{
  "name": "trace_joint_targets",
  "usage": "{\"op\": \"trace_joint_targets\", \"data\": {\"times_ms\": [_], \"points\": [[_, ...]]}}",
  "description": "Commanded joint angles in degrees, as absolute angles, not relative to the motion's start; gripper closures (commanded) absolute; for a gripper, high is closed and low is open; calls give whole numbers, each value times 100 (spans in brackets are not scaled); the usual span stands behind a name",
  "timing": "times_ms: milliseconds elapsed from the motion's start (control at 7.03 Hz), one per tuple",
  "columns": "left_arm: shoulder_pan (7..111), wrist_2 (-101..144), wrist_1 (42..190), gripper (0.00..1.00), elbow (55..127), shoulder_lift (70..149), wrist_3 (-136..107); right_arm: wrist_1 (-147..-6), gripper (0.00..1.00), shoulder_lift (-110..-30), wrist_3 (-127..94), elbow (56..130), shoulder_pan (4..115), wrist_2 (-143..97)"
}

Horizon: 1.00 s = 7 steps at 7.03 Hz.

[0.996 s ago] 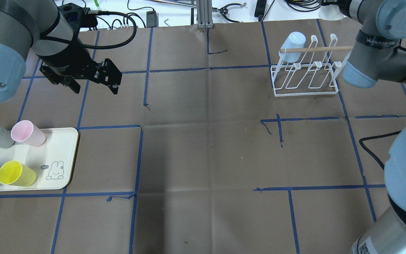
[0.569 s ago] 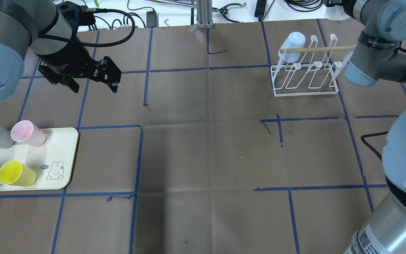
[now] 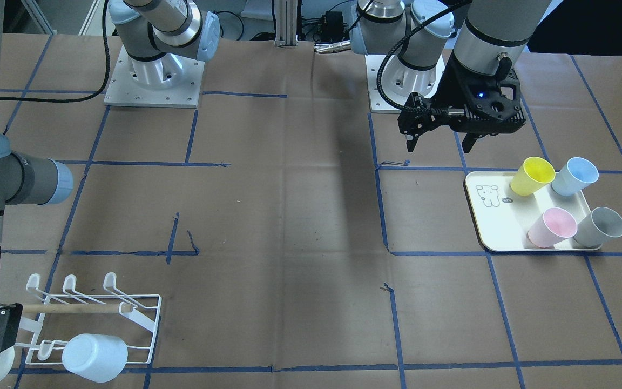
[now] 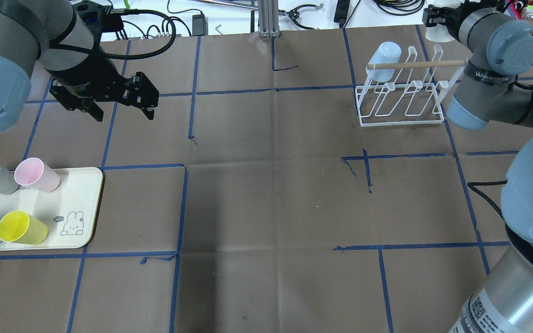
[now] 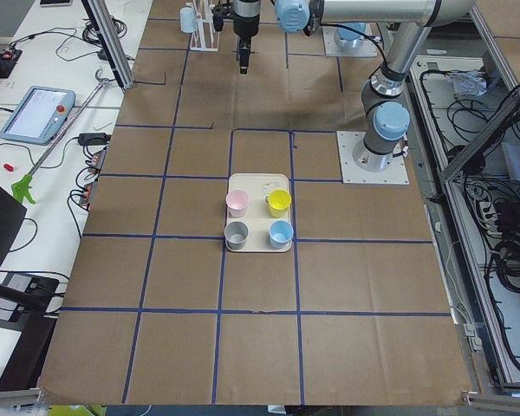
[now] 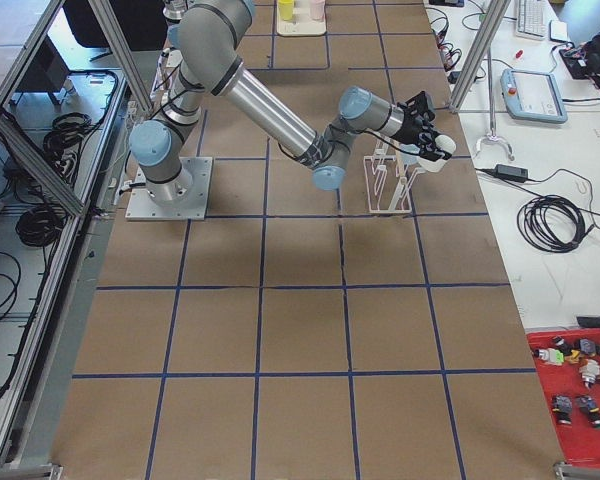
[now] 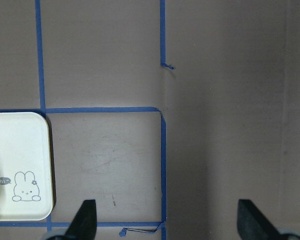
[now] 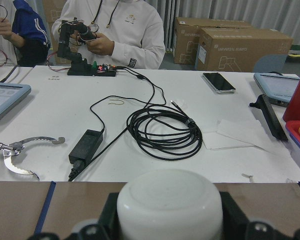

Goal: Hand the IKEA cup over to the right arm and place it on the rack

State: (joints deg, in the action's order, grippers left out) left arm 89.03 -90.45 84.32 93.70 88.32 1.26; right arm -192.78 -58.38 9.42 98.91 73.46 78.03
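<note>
IKEA cup (image 8: 169, 200): white, smooth, plastic by the look, clamped in the right gripper (image 6: 423, 130) at the far right of the table, just beyond the far right end of the rack (image 4: 400, 122). Seen from the right wrist as a rounded closed base, with black fingers (image 8: 107, 215) shut against both flanks. Mouth hidden, so long axis only judged: roughly level, along the fingers, pointing away from the robot. From that grip, near and left to the rack, close by but apart. Thin white wire there, 6 loop-tipped prongs in 2 rows slanting upward, with a pale wooden dowel (image 4: 414, 64) across the top. At the far left corner, 1 prong under an upturned pale blue cup (image 4: 384, 54); the other 5 bare. Probably calls for tipping the tapered cup mouth-down and lowering it over a bare prong at the right end, nearest the grip. Hand-over judged done: left gripper (image 4: 122, 113) spread wide and empty, well apart at the far left, above brown paper (image 4: 266, 194). Nearer on that side, a cream tray (image 4: 79, 185) with 4 more cups: grey, pink, blue, yellow.
</note>
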Motion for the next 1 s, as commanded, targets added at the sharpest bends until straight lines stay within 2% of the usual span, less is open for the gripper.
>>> {"op": "trace_joint_targets", "data": {"times_ms": [0, 285, 427, 569, 854], "points": [[8903, -9044, 8429, 1, 9369, 8833, 123, -19310, 91, -5853, 949, 10106, 7295, 7831], [8903, -9044, 8429, 1, 9387, 8833, 123, -19353, 91, -5862, 958, 10274, 7216, 7822], [8903, -9044, 8429, 1, 9387, 8833, 123, -19354, 81, -5862, 949, 10327, 7225, 7831], [8903, -9053, 8429, 1, 9387, 8833, 123, -19345, 1, -5871, 897, 10336, 7233, 7840], [8903, -9044, 8429, 1, 9387, 8833, 123, -19327, 0, -5915, 923, 10336, 7233, 7866]]}}
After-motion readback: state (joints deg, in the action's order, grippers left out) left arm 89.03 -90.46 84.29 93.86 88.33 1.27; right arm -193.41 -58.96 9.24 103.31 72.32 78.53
